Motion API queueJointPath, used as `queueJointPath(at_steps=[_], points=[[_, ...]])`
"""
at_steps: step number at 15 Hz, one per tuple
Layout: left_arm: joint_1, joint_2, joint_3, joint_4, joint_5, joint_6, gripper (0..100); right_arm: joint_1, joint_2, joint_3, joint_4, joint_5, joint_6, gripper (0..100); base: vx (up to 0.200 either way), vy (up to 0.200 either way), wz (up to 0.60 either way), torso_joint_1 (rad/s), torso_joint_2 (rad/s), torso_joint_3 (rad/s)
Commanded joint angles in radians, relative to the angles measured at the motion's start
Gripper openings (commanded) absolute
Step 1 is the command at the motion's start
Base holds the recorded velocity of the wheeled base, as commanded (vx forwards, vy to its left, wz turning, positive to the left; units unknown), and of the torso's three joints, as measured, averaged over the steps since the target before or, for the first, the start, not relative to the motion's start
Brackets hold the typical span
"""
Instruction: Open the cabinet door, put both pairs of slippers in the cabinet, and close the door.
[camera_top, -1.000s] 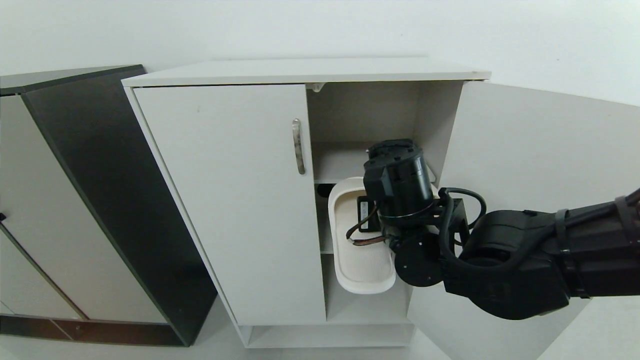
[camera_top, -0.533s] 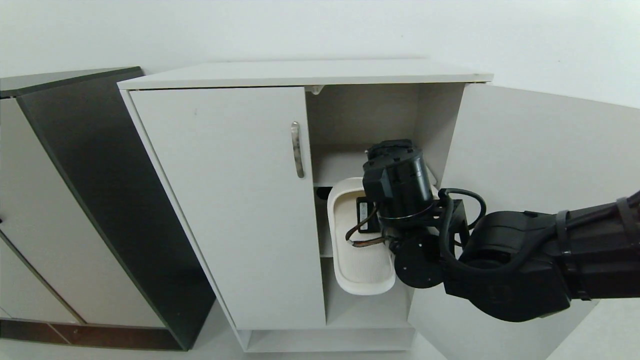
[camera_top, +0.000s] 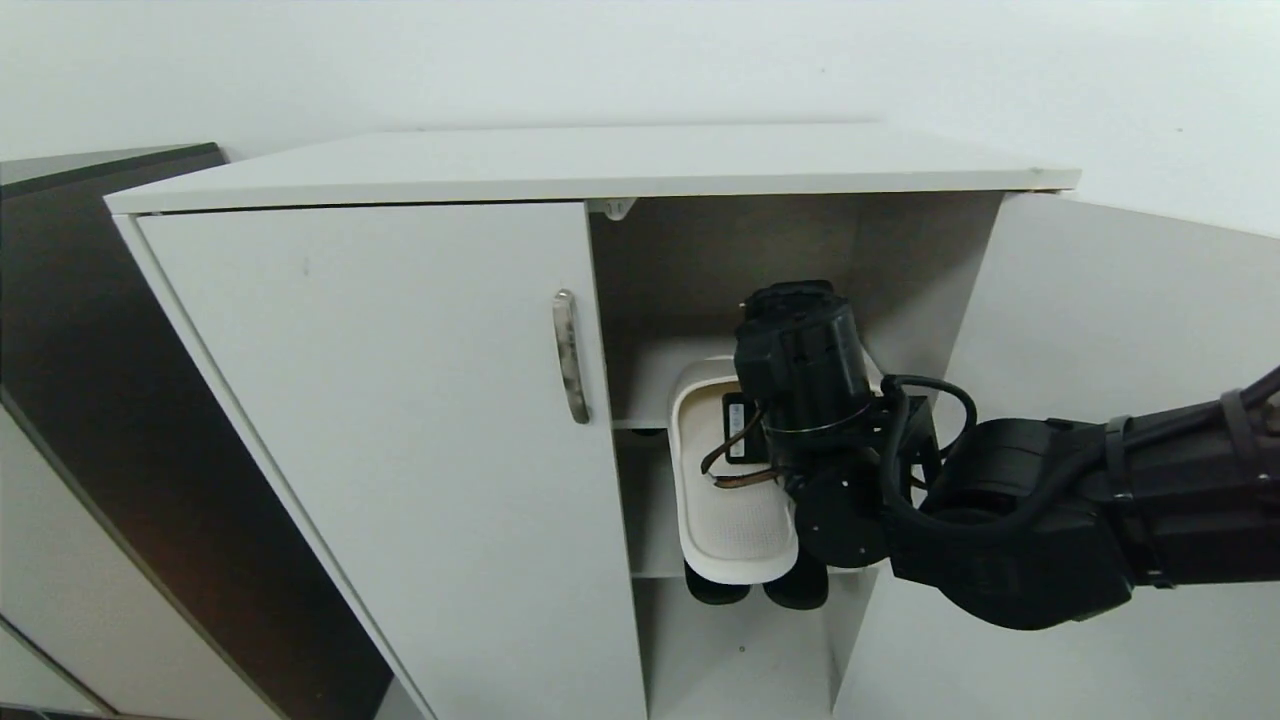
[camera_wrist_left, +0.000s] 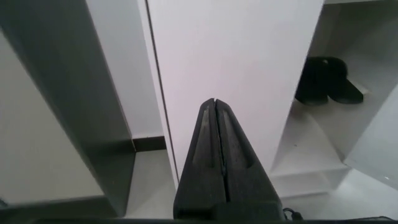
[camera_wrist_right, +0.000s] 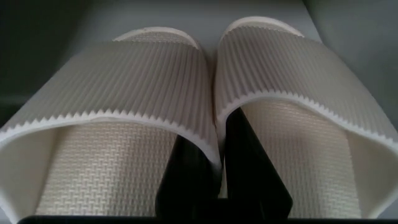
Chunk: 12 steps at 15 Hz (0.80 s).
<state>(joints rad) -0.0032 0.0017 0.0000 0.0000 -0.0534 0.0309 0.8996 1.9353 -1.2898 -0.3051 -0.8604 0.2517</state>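
Right wrist view: white pair pinched inside the open cabinet

Right wrist view has the right gripper pressed onto the white slippers. One black finger runs under each ribbed strap, and the two inner strap edges are squeezed between them. The pair lies side by side, toes pointing away from the camera.

Seen from the head, the right arm reaches into the open right half of the cabinet. It holds the white pair level with an inner shelf, and one heel hangs out past the front edge. The black slippers sit just beneath, on the next shelf down, with their heels at its front edge. The right door is swung wide open beside the arm.

The left gripper has its fingers pressed together with nothing between them. It faces the closed left door, whose metal handle runs upright near the inner edge. A dark cabinet stands just beside the white one on the robot's left.
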Motion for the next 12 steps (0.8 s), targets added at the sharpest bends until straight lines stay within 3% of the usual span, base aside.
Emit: queueJointPath(at_steps=[1,2,7,12], points=[[0.000,0.000,0.000,0.000,0.000,0.000,0,0.002,-0.001,0.007,-0.002,0.000,-0.005,0,0.200,0.000,0.00,0.007,0.00,0.007],[0.000,0.000,0.000,0.000,0.000,0.000,0,0.002,-0.001,0.009,-0.002,0.000,-0.005,0,0.200,0.000,0.00,0.007,0.00,0.007],[0.000,0.000,0.000,0.000,0.000,0.000,0,-0.016,-0.001,0.046,-0.046,0.011,-0.022,0,0.000,0.000,0.00,0.000,0.00,0.000],[0.000,0.000,0.000,0.000,0.000,0.000,0,-0.080,0.028,-0.019,-0.049,0.113,-0.074,0,0.000,0.000,0.00,0.000,0.00,0.000]])
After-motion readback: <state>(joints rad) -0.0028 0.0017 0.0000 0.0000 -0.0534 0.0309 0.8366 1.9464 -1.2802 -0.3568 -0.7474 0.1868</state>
